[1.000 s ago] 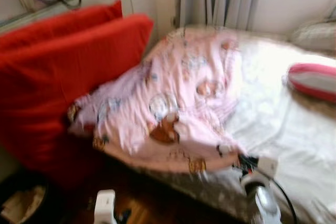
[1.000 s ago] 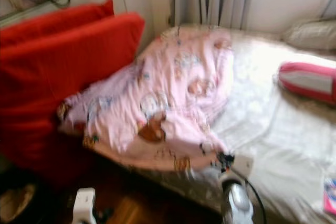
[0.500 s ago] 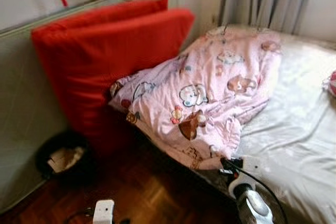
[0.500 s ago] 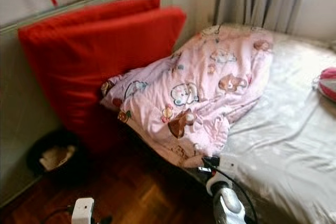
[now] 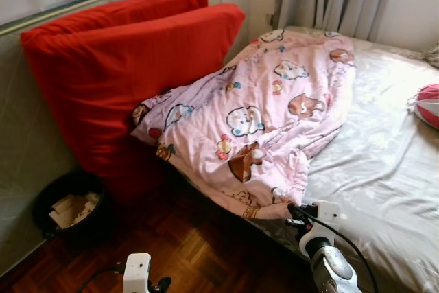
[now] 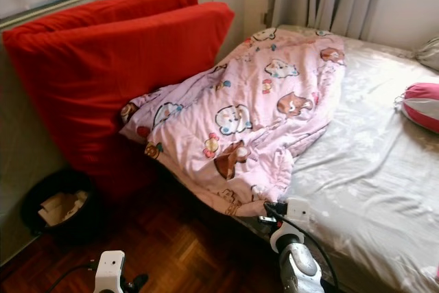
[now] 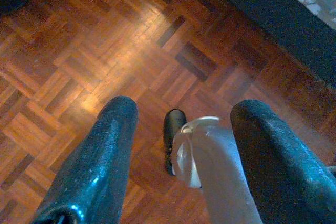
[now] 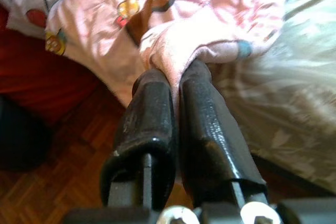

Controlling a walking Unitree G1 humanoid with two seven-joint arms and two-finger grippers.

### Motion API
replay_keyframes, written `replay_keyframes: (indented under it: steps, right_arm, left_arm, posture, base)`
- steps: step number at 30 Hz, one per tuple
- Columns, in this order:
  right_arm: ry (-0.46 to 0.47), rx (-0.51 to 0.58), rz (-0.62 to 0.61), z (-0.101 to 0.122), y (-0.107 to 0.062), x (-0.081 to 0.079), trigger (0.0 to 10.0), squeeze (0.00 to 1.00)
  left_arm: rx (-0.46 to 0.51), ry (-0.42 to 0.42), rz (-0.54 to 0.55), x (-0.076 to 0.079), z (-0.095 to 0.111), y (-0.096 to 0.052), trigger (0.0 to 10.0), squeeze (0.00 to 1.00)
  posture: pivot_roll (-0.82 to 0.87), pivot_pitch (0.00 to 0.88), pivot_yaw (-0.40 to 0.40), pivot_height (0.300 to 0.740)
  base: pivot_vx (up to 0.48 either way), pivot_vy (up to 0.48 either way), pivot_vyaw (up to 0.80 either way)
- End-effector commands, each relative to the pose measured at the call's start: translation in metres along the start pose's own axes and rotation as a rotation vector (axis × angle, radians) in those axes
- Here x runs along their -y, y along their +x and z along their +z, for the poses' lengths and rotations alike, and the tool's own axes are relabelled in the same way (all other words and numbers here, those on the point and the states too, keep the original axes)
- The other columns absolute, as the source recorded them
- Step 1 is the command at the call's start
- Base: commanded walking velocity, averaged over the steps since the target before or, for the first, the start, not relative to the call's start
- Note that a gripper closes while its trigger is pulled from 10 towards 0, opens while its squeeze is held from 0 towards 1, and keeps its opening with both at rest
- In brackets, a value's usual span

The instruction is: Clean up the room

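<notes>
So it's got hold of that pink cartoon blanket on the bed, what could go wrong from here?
The right gripper pinches only a small fold at the edge of the pink cartoon-print blanket, so the fabric might slip out when pulled. The blanket's far side lies against the big red cushions; dragging it could tip them. A corner already hangs off the mattress over the dark parquet floor, near the black waste bin, and could trail down there.

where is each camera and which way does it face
Eye views: on the head, looking down at the quilt, bed, red cushions; both arms low.
Left wrist: over the floor, left gripper open.
Right wrist: along the right gripper, pinching the quilt's edge.
Shared: quilt, floor.
</notes>
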State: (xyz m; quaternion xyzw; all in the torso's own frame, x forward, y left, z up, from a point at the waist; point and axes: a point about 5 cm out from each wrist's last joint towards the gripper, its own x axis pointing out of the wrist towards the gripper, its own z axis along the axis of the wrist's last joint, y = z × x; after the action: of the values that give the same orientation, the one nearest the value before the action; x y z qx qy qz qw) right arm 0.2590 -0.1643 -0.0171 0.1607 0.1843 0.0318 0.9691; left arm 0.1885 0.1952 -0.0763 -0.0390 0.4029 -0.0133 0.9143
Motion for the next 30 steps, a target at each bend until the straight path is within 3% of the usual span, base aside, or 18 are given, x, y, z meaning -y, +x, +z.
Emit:
replay_keyframes:
  steps: [1, 10, 15, 22, 25, 27, 30]
  right_arm:
    - [-0.006, -0.004, 0.020, 0.000, 0.001, -0.004, 10.0, 0.00]
    - [-0.014, 0.018, -0.057, 0.004, 0.000, 0.005, 10.0, 0.00]
    - [0.006, 0.107, -0.192, 0.019, -0.001, 0.020, 10.0, 0.00]
    - [-0.002, 0.166, -0.218, 0.024, -0.004, 0.024, 10.0, 0.00]
    - [-0.057, 0.101, -0.222, 0.017, -0.005, 0.024, 10.0, 0.00]
    - [-0.073, 0.046, -0.142, 0.008, -0.004, 0.016, 10.0, 0.00]
    - [-0.201, -0.071, -0.104, -0.006, -0.004, 0.010, 10.0, 0.00]
  left_arm:
    - [-0.027, 0.014, 0.008, -0.004, -0.005, -0.002, 10.0, 0.00]
    - [-0.029, 0.026, 0.006, -0.004, -0.005, -0.002, 10.0, 0.00]
    - [-0.029, 0.029, 0.004, -0.005, -0.004, -0.002, 10.0, 0.00]
    - [-0.031, 0.034, 0.000, -0.005, -0.004, -0.002, 10.0, 0.00]
    - [-0.034, 0.043, -0.005, -0.005, -0.004, -0.002, 10.0, 0.00]
    - [-0.036, 0.046, -0.007, -0.004, -0.004, -0.002, 10.0, 0.00]
    - [-0.036, 0.048, -0.009, -0.004, -0.005, -0.002, 10.0, 0.00]
  posture:
    - [0.06, 0.015, 0.045, 0.740]
    - [0.07, 0.016, 0.044, 0.740]
    - [0.07, 0.016, 0.046, 0.740]
    - [0.06, 0.017, 0.046, 0.740]
    - [0.06, 0.016, 0.047, 0.740]
    - [0.06, 0.018, 0.046, 0.740]
    - [0.06, 0.020, 0.045, 0.740]
  base:
    - [0.000, 0.000, 0.00]
    - [0.000, 0.000, 0.00]
    - [0.000, 0.000, 0.00]
    - [0.000, 0.000, 0.00]
    - [0.000, 0.000, 0.00]
    - [0.000, 0.000, 0.00]
    - [0.000, 0.000, 0.00]
